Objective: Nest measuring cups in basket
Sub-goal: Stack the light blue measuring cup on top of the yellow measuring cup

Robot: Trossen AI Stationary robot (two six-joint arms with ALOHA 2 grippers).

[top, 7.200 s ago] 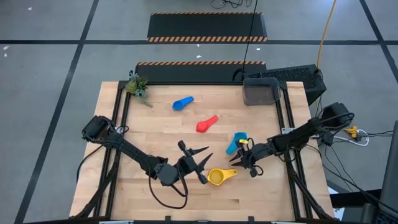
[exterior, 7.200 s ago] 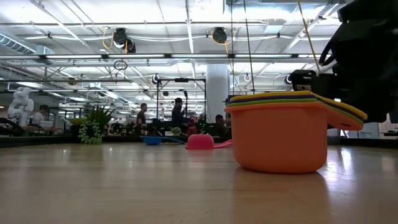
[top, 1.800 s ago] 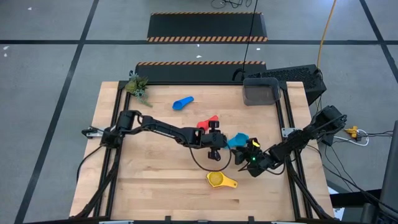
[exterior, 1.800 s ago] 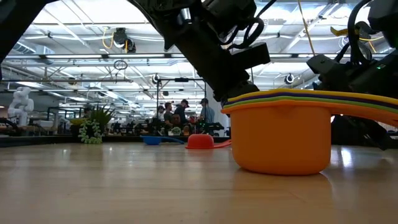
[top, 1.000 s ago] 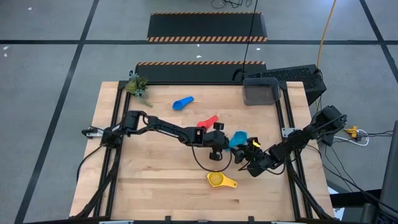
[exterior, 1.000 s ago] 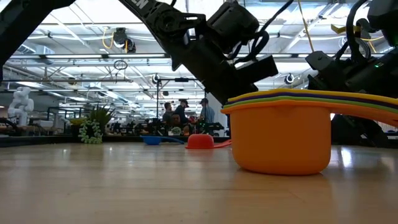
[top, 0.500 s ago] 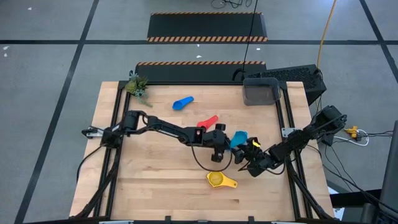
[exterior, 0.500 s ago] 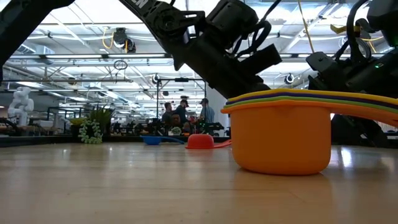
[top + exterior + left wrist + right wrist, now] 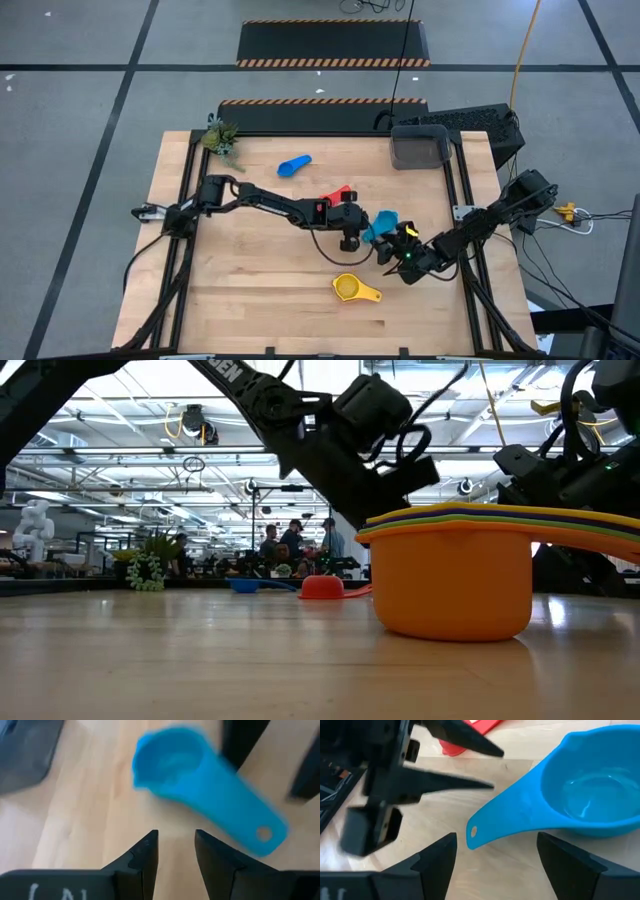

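Note:
The light blue measuring cup [image 9: 383, 224] lies on the table mid-right, bowl up, its handle pointing toward the near edge. My left gripper [image 9: 351, 242] hovers just left of it, open, with nothing between its fingers [image 9: 176, 851]. My right gripper [image 9: 391, 254] stands open just near of the cup, fingers either side of the handle end [image 9: 472, 831] without touching. A nested stack with yellow on top [image 9: 349, 288] rests in an orange cup [image 9: 450, 578]. The red cup [image 9: 334, 196] and blue cup [image 9: 293, 165] lie farther back. The basket [image 9: 420, 147] stands at the far right.
A small green plant [image 9: 221, 138] sits at the far left corner. A black keyboard [image 9: 470, 122] lies behind the basket, off the table. Bare wood stretches along the table's left side and near edge. People show in the room beyond the table.
My left gripper has come well down and across to beside the light blue cup, its fingers staying apart. The cups have kept their places.

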